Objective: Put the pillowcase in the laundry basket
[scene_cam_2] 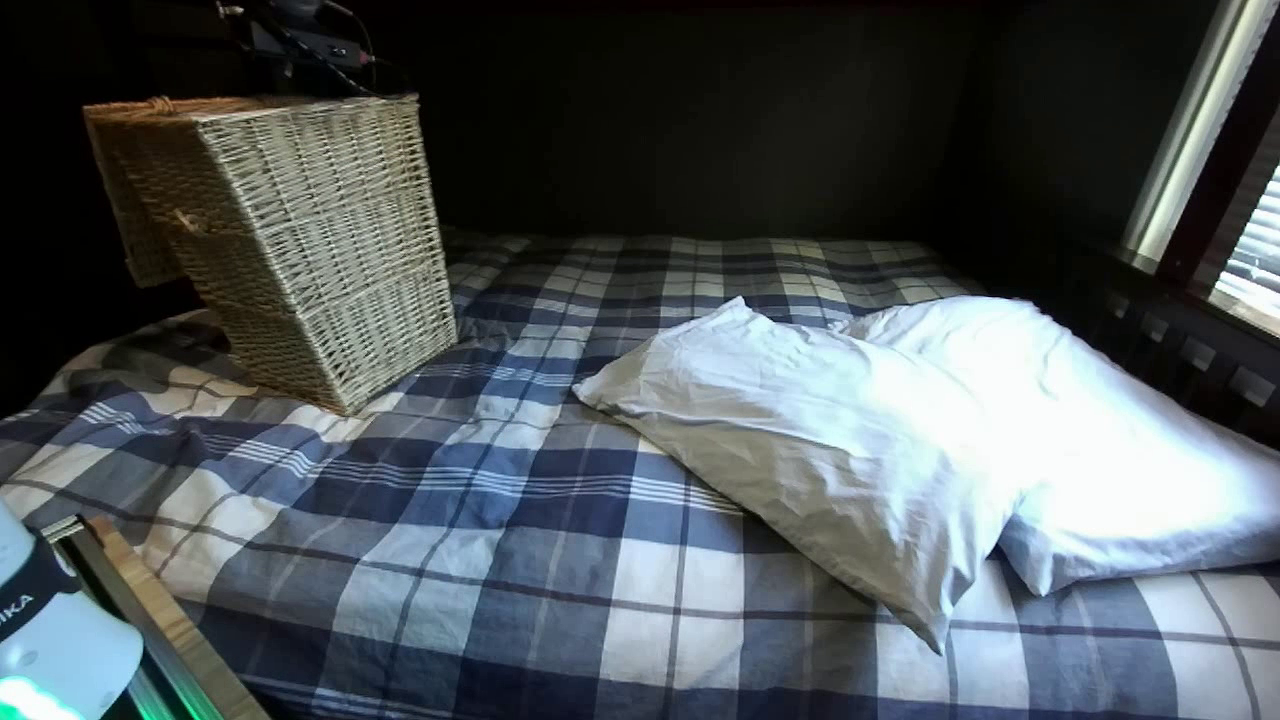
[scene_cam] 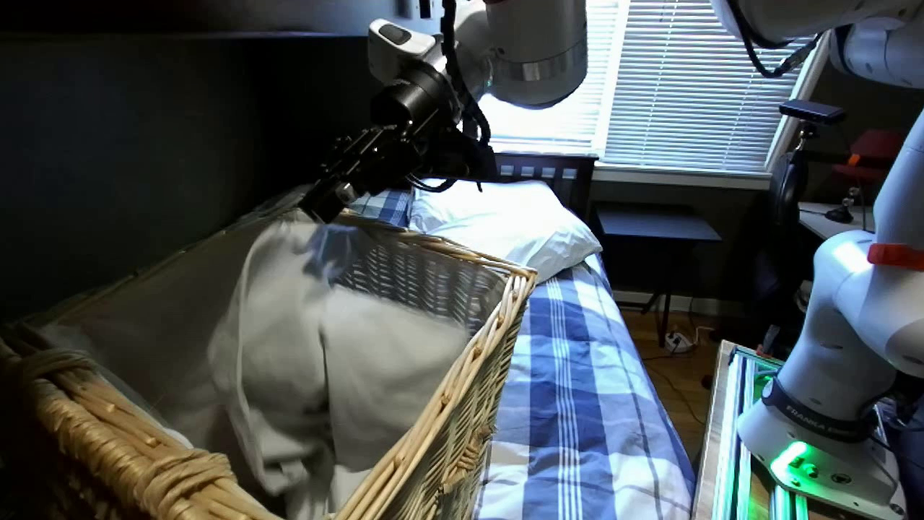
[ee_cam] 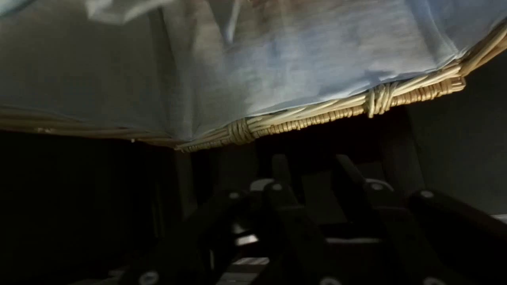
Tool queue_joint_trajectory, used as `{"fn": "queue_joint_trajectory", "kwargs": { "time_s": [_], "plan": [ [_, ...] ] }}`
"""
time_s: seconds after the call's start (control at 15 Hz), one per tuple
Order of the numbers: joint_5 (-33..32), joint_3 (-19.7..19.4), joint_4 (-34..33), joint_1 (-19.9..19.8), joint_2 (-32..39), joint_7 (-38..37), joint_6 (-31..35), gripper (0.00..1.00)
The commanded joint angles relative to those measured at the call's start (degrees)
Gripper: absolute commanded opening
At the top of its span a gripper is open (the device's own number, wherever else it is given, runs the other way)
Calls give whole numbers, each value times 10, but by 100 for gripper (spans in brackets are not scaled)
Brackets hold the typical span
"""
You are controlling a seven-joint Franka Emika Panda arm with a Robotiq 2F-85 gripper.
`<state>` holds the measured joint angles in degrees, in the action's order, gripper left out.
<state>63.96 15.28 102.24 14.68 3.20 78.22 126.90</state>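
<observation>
The wicker laundry basket stands on the bed with its top open; it also shows in an exterior view and in the wrist view. A pale, blurred cloth, which looks like the pillowcase, hangs and lies inside the basket. I cannot tell it apart fully from the pale liner. My gripper is over the far rim, just above the cloth's top. In the wrist view the gripper's fingers stand apart with nothing seen between them.
Two white pillows lie on the plaid bed. The basket's lid hangs down at its side. A dark wall rises behind the basket. The robot base stands beside the bed. A small dark table is near the window.
</observation>
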Motion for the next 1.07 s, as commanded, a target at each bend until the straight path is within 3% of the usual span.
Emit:
{"fn": "queue_joint_trajectory", "kwargs": {
  "time_s": [0.0,0.27,0.33,0.53,1.0],
  "plan": [
    [-80,-6,21,-2,-36,-99,-18,65],
    [-163,-18,15,-14,-77,-218,-101,96],
    [-183,-22,15,-17,-90,-241,-115,100],
    [-252,-38,13,-30,-127,-318,-158,100],
    [-425,-90,42,-68,-183,-438,-168,100]
  ]
}}
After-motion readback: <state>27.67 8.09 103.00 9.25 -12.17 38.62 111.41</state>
